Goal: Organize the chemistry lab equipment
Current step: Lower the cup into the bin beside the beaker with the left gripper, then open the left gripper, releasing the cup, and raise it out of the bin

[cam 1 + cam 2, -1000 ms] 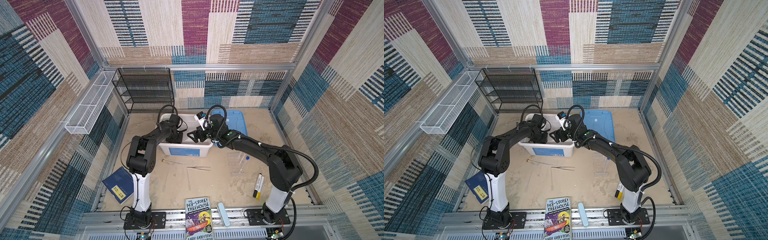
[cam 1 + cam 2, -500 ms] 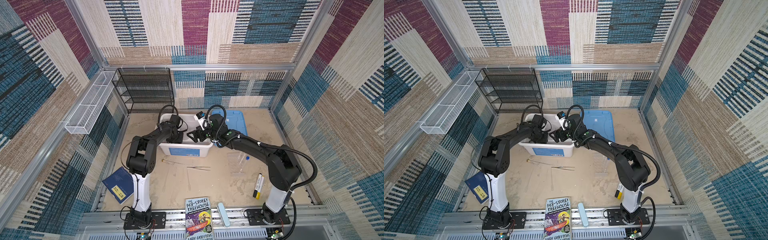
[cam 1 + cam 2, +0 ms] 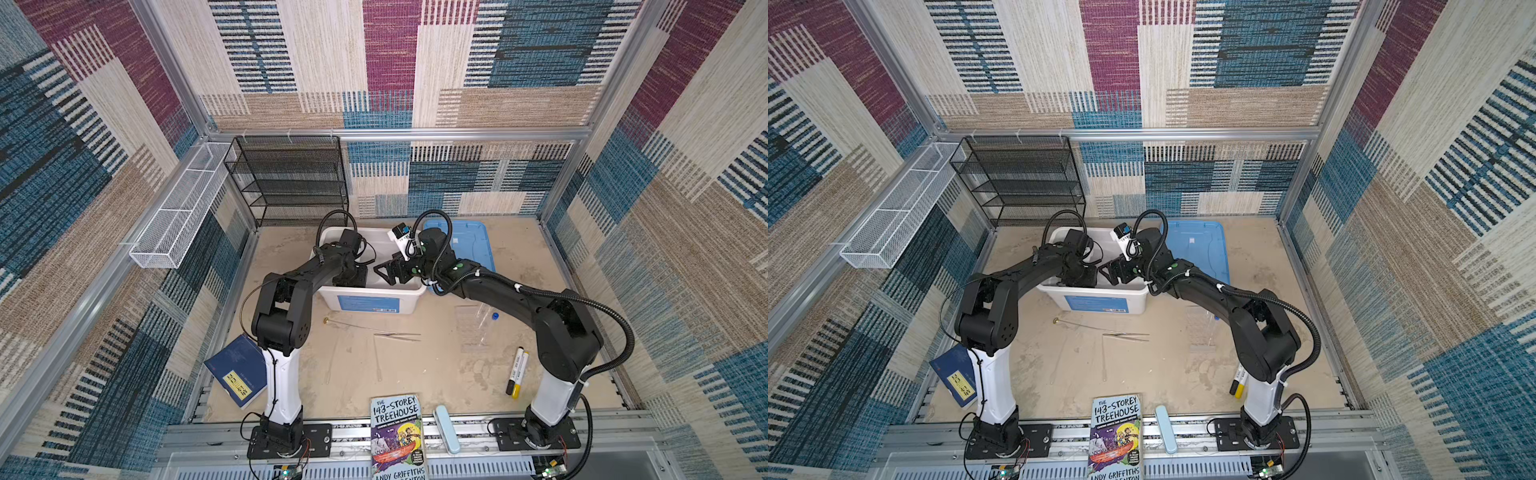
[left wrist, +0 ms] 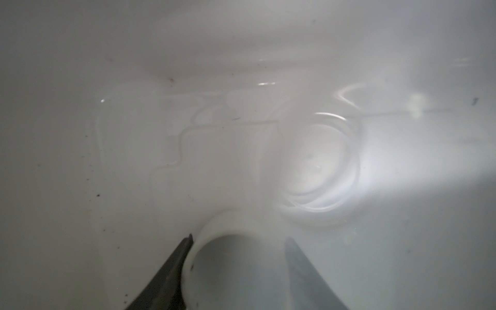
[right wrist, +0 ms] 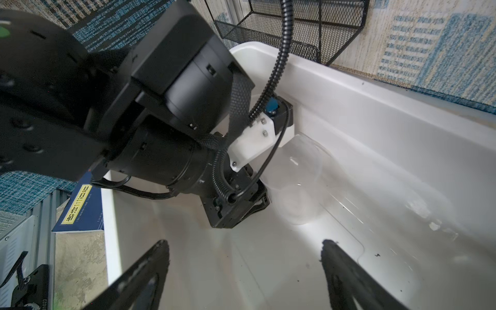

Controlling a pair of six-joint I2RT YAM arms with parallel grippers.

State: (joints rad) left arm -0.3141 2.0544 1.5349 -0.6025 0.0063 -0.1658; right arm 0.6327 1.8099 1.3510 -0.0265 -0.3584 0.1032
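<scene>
- In both top views the two arms hide the inside of the white bin [image 3: 374,305], and the clear round flask [image 5: 303,182] cannot be made out there.
- The right wrist view shows the flask on the bin floor, with the left gripper [image 4: 239,237] reaching down to it.
- The left wrist view shows the left jaws. They stand apart on either side of the flask's neck, one finger [image 4: 171,268] against the rim and the other just clear of it.
- The right gripper [image 5: 244,243] hangs over the bin floor with its jaws wide apart and empty. The flask lies beyond them, not between.
- Only the top views show the metal tweezers [image 3: 397,336] and the long brass-tipped rod [image 3: 357,326], on the table in front of the bin.
</scene>
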